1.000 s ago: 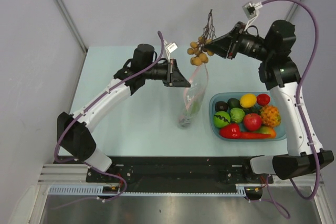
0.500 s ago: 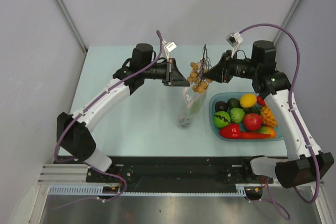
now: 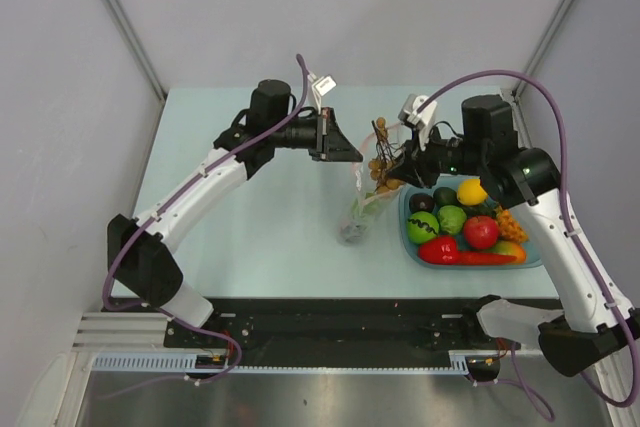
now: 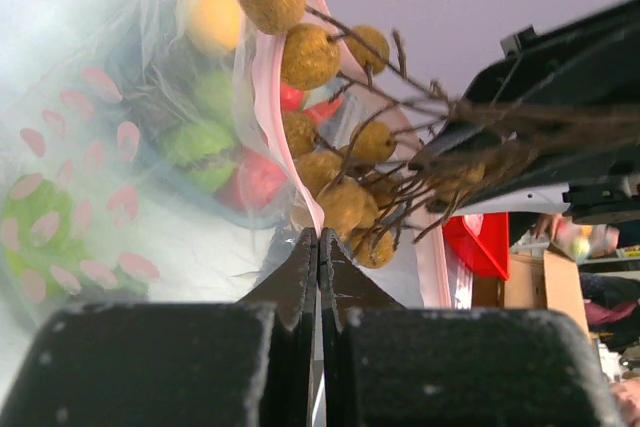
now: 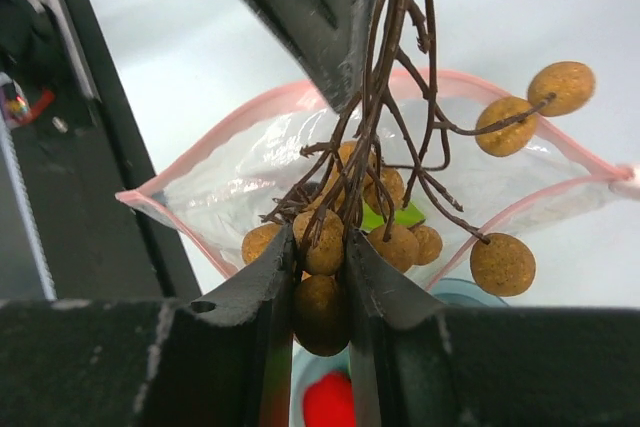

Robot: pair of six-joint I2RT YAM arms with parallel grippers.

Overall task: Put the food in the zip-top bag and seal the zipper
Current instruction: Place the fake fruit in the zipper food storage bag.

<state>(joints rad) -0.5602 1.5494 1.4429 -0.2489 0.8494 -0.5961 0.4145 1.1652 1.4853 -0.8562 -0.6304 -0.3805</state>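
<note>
Clamped right claw (image 5: 320, 243) on grapes (image 5: 502, 264), left claw (image 4: 318, 237) on bag (image 5: 250, 182); risked snagging them on zipper (image 5: 165, 171), tugging bag free.

Robot lab: pale table (image 3: 260, 237), grey partitions (image 3: 60, 97)

Thin clear glossy plastic zip-top bag (image 5: 230, 162), matt rough brown grape cluster (image 5: 400, 244).

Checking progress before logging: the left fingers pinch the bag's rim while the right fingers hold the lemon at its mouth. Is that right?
No. The right fingers hold the brown cluster, not the lemon, which lies in the tray; the right wrist view shows it. The left fingers do pinch the bag's rim.
</note>
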